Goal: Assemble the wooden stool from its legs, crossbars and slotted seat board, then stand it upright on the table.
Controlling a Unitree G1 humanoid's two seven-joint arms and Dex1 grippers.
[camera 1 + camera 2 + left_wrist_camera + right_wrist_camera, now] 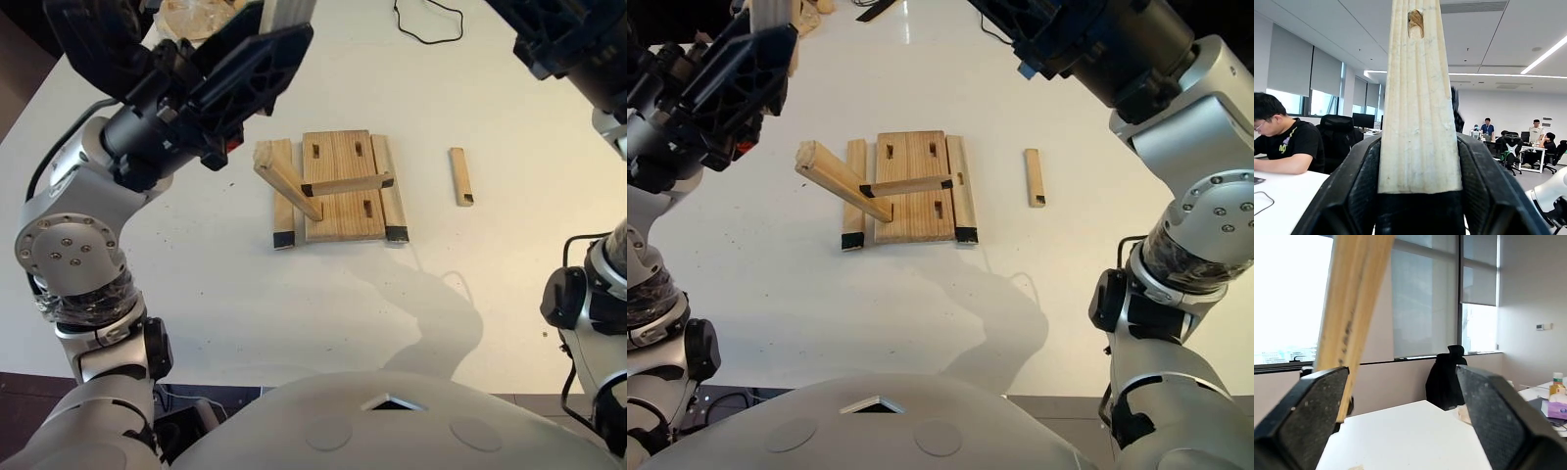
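Fingers [1359,191] of the left gripper [1420,147] press together on a leg [1418,98], which runs straight out past their tips. We judge it is held raised so that it can be lined up with the board. Well below those fingers, between the two arms, the seat board [343,215] lies flat on the table [196,274] with its slots [319,150] facing up, ready to take parts. A tilted leg [286,181] and a crossbar [348,183] stand joined over it, and two flat legs [392,196] lie along its edges. A loose crossbar [461,176] lies well apart from every finger. The right gripper [1400,377] has its fingers [1308,431] spread wide. A wooden bar [1354,298] shows beyond one finger, not pinched between the two, and it is the leg held by the left gripper.
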